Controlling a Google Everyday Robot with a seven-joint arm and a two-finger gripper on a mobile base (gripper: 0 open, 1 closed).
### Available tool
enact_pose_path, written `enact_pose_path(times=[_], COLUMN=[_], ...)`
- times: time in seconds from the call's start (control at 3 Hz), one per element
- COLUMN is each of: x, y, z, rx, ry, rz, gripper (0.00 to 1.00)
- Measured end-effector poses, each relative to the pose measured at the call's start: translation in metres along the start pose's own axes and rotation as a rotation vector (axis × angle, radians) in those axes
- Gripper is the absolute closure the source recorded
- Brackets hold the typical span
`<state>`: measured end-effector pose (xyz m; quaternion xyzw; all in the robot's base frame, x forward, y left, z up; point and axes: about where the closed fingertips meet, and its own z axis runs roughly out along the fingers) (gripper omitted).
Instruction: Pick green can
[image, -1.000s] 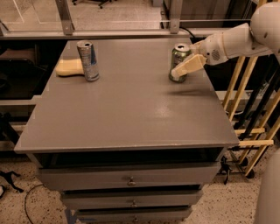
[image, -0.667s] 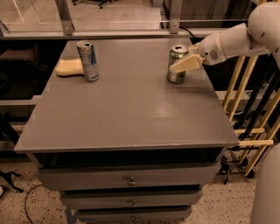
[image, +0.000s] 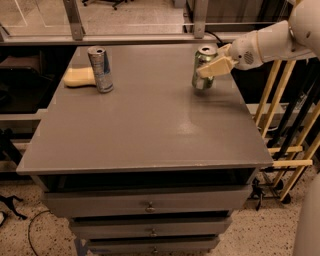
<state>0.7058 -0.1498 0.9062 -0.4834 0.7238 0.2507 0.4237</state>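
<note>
The green can with a silver top is at the table's far right, slightly tilted. My gripper reaches in from the right on a white arm. One cream finger lies across the can's front; the other is hidden behind the can. The gripper is shut on the can, whose base is at or just above the tabletop.
A taller blue-and-silver can stands at the far left beside a yellow sponge. Drawers sit under the table. Wooden poles lean to the right of the table. A metal rail runs behind it.
My gripper's finger has moved up along the green can, and the can's top now sits a little higher than before. The blue-and-silver can and the sponge have not moved.
</note>
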Motion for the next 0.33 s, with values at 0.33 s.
enact_pose_path(times=[0.33], x=[-0.0255], y=[0.0118], z=[-0.0187], rx=[0.015], ry=[0.007], rz=[-0.078], gripper=[1.0])
